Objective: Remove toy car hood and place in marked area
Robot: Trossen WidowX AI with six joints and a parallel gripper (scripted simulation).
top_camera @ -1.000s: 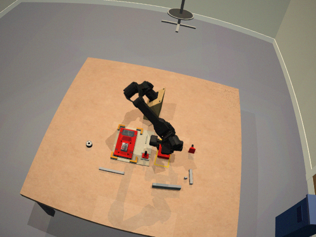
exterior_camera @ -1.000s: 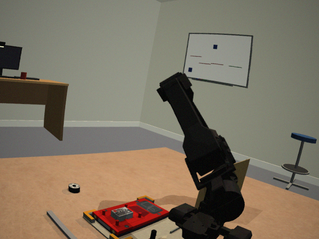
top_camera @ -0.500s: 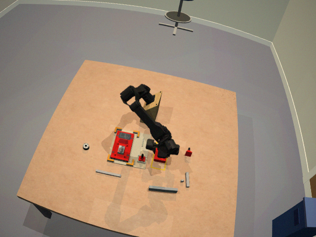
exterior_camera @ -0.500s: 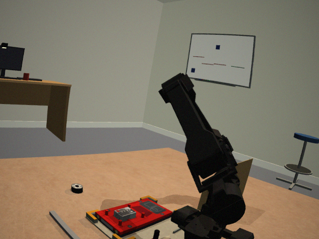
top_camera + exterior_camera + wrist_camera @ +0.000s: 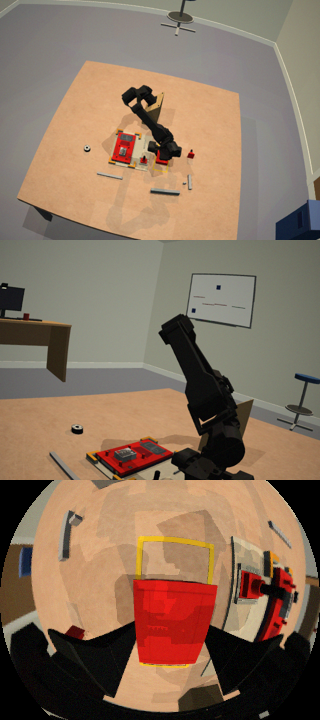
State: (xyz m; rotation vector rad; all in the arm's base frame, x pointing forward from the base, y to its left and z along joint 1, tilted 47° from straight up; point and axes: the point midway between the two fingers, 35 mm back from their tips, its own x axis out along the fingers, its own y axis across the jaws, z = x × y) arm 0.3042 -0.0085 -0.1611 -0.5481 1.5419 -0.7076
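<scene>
The red hood (image 5: 162,161) (image 5: 175,615) is between the fingers of my gripper (image 5: 171,626), which is shut on its two sides. The hood covers the near part of the yellow marked outline (image 5: 160,171) (image 5: 175,539); the far part shows beyond it, and a thin yellow strip shows at its near edge in the wrist view. Whether the hood touches the table is not clear. The red toy car (image 5: 130,152) (image 5: 139,464) sits between orange corner pieces, with a grey engine block (image 5: 122,151) (image 5: 125,454) exposed. The exterior view does not show the hood.
A red piece with a black peg (image 5: 143,160) (image 5: 247,586) stands between car and outline. Another red piece (image 5: 190,155) (image 5: 75,632) lies on the other side. Grey bars (image 5: 164,191) (image 5: 109,175) (image 5: 189,182) and a black-and-white wheel (image 5: 87,148) (image 5: 77,429) lie around.
</scene>
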